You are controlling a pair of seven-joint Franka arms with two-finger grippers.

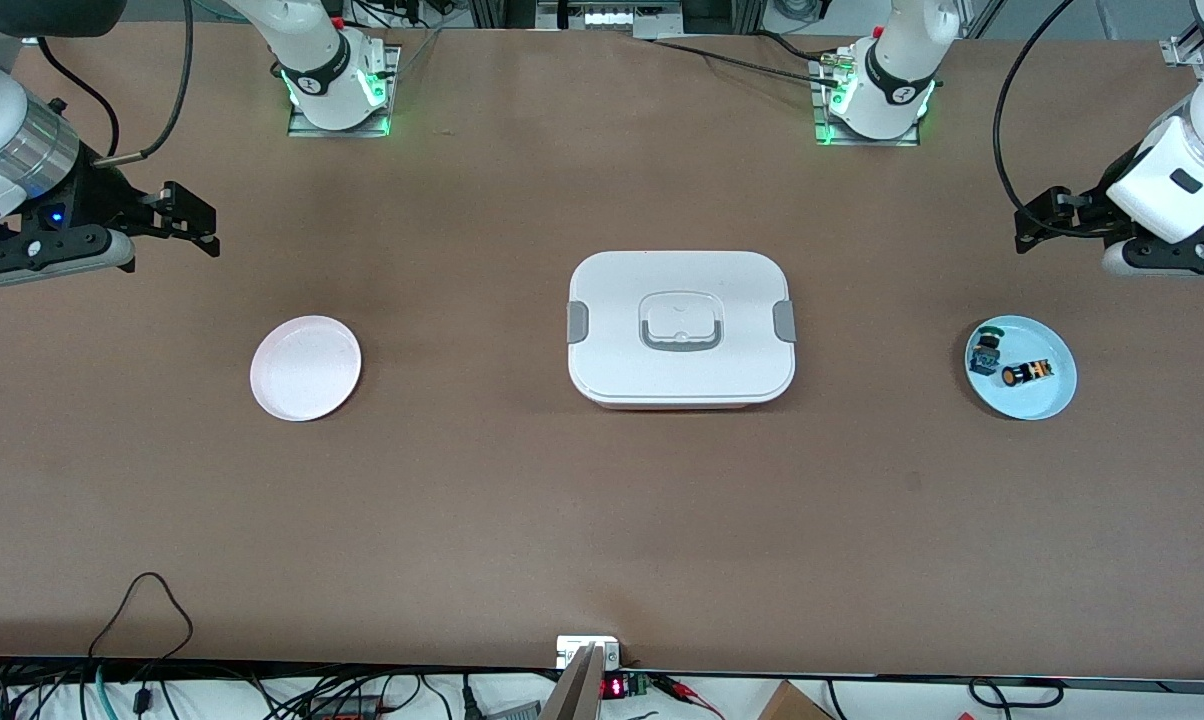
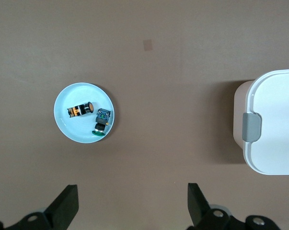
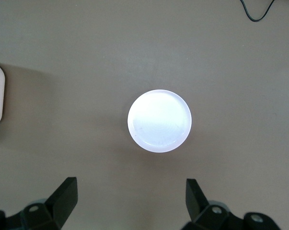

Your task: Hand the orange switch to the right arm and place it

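Note:
The orange switch (image 1: 1025, 374) lies on its side in a light blue plate (image 1: 1037, 400) at the left arm's end of the table, beside a green-capped, blue-bodied switch (image 1: 986, 350). In the left wrist view the orange switch (image 2: 81, 110) and the green-capped one (image 2: 101, 122) lie in the same plate (image 2: 70, 130). My left gripper (image 1: 1034, 222) is open and empty, up over bare table beside the blue plate; it also shows in its wrist view (image 2: 133, 201). My right gripper (image 1: 194, 218) is open and empty, up over bare table beside a pale pink plate (image 1: 305, 367); its wrist view (image 3: 131, 199) shows that plate (image 3: 159, 120) empty.
A white lidded box (image 1: 680, 328) with grey clips and a handle stands in the middle of the table between the two plates. Its edge shows in the left wrist view (image 2: 273, 124). Cables lie along the table edge nearest the front camera.

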